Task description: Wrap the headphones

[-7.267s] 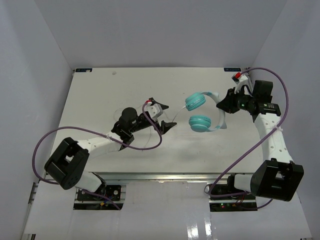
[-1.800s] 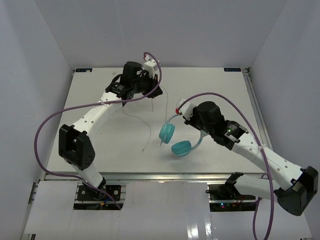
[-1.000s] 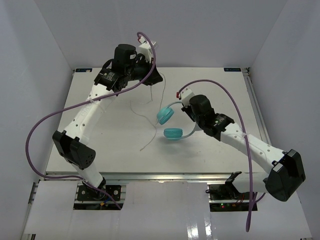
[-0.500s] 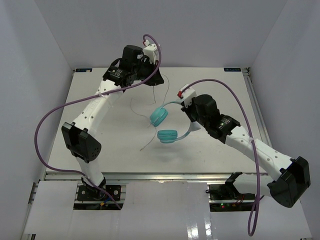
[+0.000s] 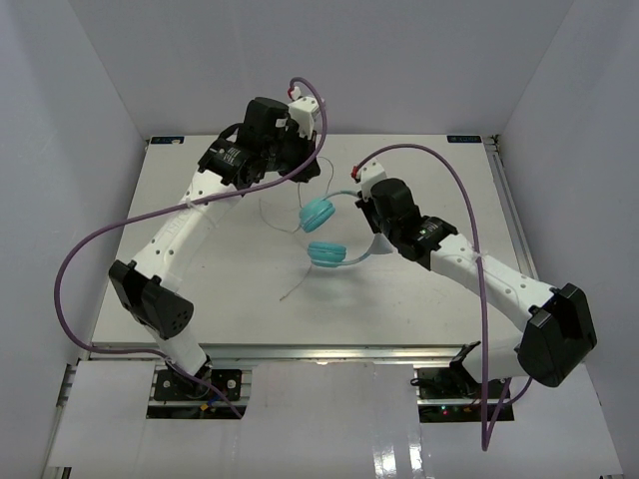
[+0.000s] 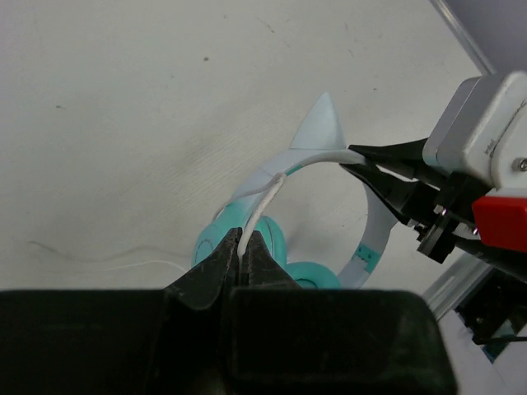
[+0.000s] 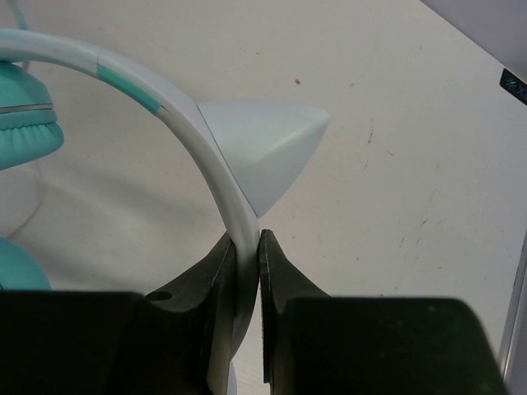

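The headphones hang above the table, with two teal earcups [image 5: 318,212] [image 5: 326,252] and a pale headband [image 5: 367,251] that carries a pointed cat ear [image 7: 263,148]. My right gripper [image 7: 245,243] is shut on the headband [image 7: 132,82] just below that ear; the left wrist view shows its fingers [image 6: 387,169] pinching the band. My left gripper [image 6: 244,243] is shut on the thin whitish cord [image 6: 265,196], which loops from its tips back down to an earcup. From above, the left gripper [image 5: 303,165] hovers just behind and left of the headphones.
The cord's loose tail [image 5: 295,284] trails on the white table [image 5: 200,289] left of the headphones. Thick purple arm cables arc over the left side [image 5: 110,235] and the right [image 5: 439,170]. White walls close in the back and both sides.
The right gripper has carried the headphones left toward the middle of the table. The left gripper has risen and moved back, and has now closed on the cord.
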{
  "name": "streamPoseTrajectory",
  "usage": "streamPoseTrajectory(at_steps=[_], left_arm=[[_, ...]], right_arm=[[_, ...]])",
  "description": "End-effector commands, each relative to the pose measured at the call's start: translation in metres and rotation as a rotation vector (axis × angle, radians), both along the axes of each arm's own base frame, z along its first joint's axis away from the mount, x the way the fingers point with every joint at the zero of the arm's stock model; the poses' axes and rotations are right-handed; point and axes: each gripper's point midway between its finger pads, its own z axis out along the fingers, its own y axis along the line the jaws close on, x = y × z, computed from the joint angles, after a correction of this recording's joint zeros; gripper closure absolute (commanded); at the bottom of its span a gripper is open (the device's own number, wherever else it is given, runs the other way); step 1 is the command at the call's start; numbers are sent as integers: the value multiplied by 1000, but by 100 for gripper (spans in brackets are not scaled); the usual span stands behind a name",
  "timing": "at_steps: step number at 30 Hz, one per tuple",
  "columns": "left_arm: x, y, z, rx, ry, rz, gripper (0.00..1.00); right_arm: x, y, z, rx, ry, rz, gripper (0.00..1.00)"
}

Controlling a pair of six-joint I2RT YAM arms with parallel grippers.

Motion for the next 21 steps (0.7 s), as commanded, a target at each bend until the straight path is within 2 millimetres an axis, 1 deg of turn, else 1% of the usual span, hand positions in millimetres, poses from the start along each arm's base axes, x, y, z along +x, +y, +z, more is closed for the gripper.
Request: streamPoseTrajectory(at_steps=[1,5,8,10,12,14,17,19,20,21], left_arm=[[-14,26,17,119,-103,66,100],[-17,31,20,163,-129,98,100],[-24,26,21,154,-124,78,100],[-32,19,17,143,-95,52,100],[-42,10,10,120,-48,21,100],[-56,5,-9,106,40,3,100],[-76,5,-31,77,141,-3,100],[-92,0,-39,13,190,-38,100],[-99,-1,-37,-21,203,-37,100],[-103,-2,-40,-41,220,-39,100]], right_arm=[[34,5,51,117,-147,-110,92],[42,3,51,115,-159,-134,92],[48,5,53,130,-158,-145,92],[52,9,57,148,-158,-147,92],[56,12,56,157,-154,-151,92],[60,14,59,168,-157,-165,92],[66,11,63,188,-162,-189,92],[70,9,66,209,-161,-197,92],[73,6,68,219,-162,-208,92],[74,4,70,241,-160,-218,92]])
